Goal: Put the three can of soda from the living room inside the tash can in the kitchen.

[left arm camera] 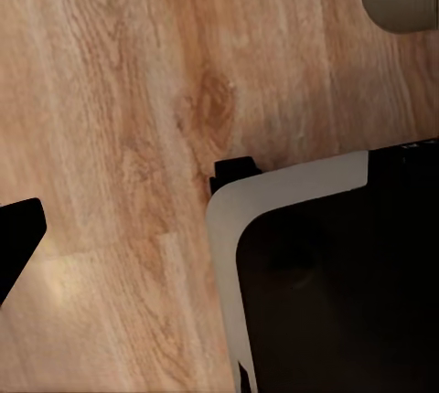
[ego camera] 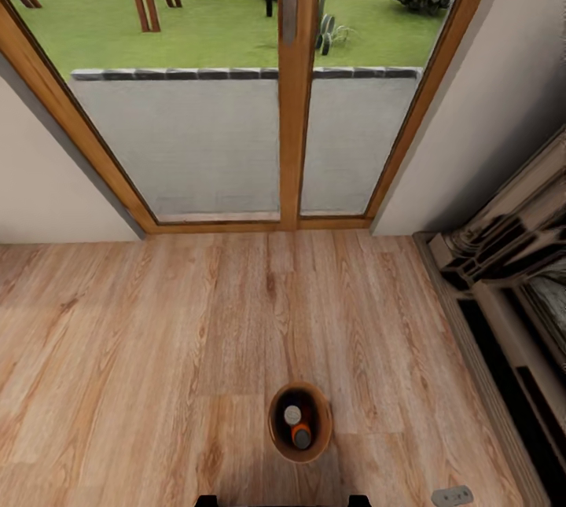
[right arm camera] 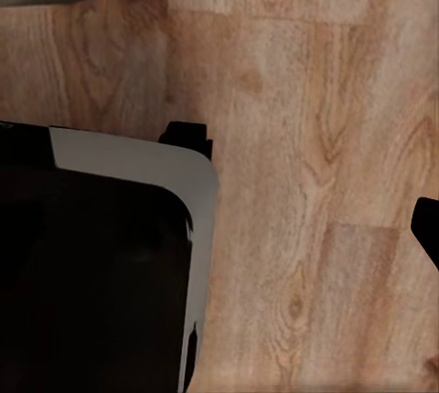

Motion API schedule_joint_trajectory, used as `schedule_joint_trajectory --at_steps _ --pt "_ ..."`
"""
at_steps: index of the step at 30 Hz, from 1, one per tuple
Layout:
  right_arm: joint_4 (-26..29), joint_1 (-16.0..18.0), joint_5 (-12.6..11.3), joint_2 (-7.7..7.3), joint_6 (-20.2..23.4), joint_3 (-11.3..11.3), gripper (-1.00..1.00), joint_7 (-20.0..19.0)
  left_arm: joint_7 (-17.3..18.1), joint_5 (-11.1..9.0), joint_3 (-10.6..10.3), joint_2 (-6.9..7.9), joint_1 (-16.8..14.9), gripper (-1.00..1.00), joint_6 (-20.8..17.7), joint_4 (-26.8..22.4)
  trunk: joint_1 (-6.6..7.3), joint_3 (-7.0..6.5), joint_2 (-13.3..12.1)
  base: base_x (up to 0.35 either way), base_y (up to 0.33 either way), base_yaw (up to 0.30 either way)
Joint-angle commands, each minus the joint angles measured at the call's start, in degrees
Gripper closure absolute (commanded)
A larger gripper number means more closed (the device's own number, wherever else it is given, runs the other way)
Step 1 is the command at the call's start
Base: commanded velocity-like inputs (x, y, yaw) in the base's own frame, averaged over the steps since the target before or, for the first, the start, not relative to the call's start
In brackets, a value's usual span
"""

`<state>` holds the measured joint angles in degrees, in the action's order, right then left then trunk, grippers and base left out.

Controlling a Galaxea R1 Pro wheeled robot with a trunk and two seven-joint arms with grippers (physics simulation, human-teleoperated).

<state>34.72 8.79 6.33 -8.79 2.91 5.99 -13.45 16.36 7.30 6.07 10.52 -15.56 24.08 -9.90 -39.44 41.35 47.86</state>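
While you face the glass doors (ego camera: pixel 236 98), the tash can (ego camera: pixel 277 440) stands before them, holding two cans (ego camera: pixel 297 425). Both your pincers are open and empty.

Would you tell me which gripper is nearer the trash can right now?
Perhaps right, barely: the trash can edges into both wrist views alike, but stands slightly to the robot's right in the head view.
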Motion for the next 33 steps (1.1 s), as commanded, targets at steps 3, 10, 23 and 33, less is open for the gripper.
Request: schedule_joint_trajectory --at_steps 3,10,23,33 --pt "-0.11 0.00 0.00 0.00 -0.09 -0.01 -1.00 0.00 0.00 -0.02 0.00 -0.03 0.00 -1.00 0.31 0.03 0.66 -0.82 -1.22 0.000 0.000 -0.069" --pt "-0.18 0.00 0.00 0.07 -0.18 -0.02 -1.00 0.00 -0.01 -0.08 0.00 -0.06 0.07 -1.00 1.13 0.06 2.20 -2.71 -4.03 0.000 0.000 -0.025" --pt "-0.26 0.00 -0.02 0.17 -0.26 -0.02 -1.00 0.00 0.01 0.00 -0.08 -0.07 0.09 -1.00 2.72 0.14 5.06 -6.22 -9.24 0.000 0.000 -0.002" --pt "-0.27 0.00 -0.01 0.18 -0.27 -0.02 -1.00 0.00 0.01 -0.62 -0.08 -0.07 0.33 -1.00 5.06 0.14 6.81 -8.57 -12.45 0.000 0.000 0.000"
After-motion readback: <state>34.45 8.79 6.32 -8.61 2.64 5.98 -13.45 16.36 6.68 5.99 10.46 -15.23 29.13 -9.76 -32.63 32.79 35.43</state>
